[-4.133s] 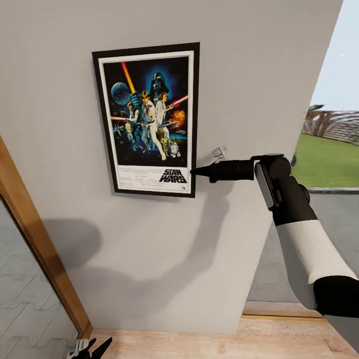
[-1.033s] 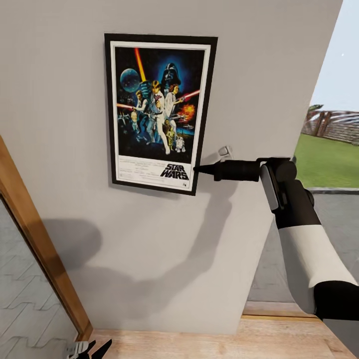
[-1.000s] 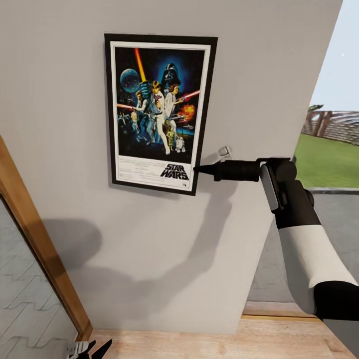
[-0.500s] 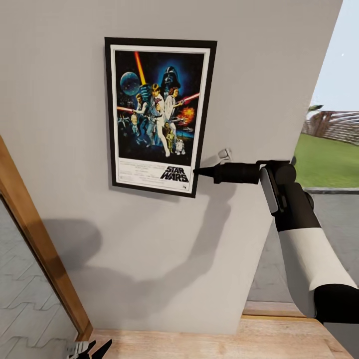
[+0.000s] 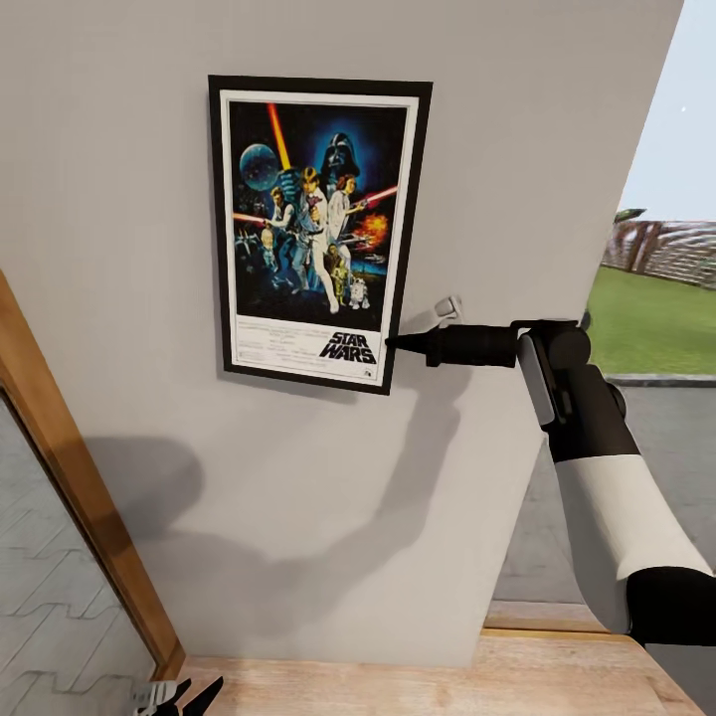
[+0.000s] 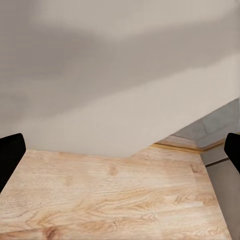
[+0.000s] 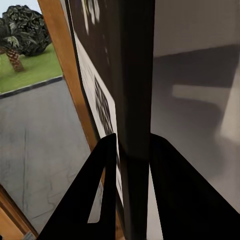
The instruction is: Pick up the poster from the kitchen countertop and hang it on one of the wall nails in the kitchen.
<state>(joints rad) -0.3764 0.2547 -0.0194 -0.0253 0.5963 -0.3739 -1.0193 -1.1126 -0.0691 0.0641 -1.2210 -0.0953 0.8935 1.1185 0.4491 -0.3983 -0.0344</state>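
Poster (image 5: 316, 231) sits upper centre of the head frame, flat against the wall (image 5: 298, 497), long axis vertical. Right tool (image 5: 390, 341) reaches in from frame right, pinched on its lower right frame edge. Left tool (image 5: 179, 694), bottom left, spread and empty.

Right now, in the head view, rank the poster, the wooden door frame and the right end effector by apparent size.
1. poster
2. wooden door frame, partly cut off by the picture's edge
3. right end effector, nearer the camera

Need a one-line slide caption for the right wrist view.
Right gripper shut on the black frame edge of the poster, held against the grey wall.
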